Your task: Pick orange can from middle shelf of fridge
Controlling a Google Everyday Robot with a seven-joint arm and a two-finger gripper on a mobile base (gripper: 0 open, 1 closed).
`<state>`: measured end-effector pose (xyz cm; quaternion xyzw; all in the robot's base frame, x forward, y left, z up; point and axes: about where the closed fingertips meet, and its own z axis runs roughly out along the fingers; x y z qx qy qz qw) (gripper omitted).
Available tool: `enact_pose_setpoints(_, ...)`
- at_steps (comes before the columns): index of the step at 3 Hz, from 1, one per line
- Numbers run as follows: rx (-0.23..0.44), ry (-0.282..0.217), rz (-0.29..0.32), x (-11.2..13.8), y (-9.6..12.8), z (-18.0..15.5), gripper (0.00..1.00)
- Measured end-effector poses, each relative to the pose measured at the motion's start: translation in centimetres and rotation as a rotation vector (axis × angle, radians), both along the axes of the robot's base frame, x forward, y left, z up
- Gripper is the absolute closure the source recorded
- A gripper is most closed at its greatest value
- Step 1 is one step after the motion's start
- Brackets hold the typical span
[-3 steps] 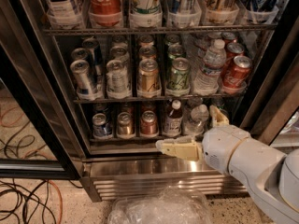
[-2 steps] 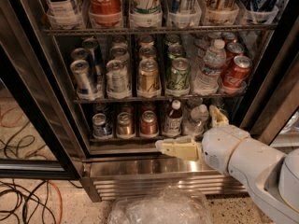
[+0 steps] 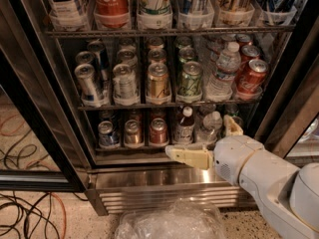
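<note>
nearest the camera, crumpled clear plastic (image 3: 169, 222) lies on the floor. the white arm (image 3: 269, 178) reaches in from the lower right, its forearm angled up and left, low before the fridge (image 3: 149, 179). the gripper (image 3: 201, 136) sits level with the bottom rack, its two tan fingers (image 3: 188, 156) spread wide and holding nothing, one pointing left and one up. this looks like the approach step, with no grasp yet. farther back, the orange can (image 3: 158, 81) stands upright at the front of the middle shelf (image 3: 134, 105), between a silver can (image 3: 124, 82) and a green can (image 3: 190, 78). the gripper likely needs to rise and shift left, then straddle the can without nudging its neighbours.
</note>
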<state>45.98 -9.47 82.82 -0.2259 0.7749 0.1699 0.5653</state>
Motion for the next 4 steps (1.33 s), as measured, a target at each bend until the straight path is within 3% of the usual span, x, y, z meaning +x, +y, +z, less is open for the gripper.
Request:
enact_pose_setpoints(1, 0.093, -0.043, -0.049, 1.0, -1.0, -0.3, 0.0)
enact_pose_setpoints(2, 0.123, -0.111, -0.034, 1.6, -0.3, -0.7, 0.0)
enact_pose_setpoints(3, 0.167, -0.111, -0.023, 1.8, 0.2, -1.2, 0.0)
enact_pose_setpoints(4, 0.167, -0.111, -0.023, 1.8, 0.2, -1.2, 0.0)
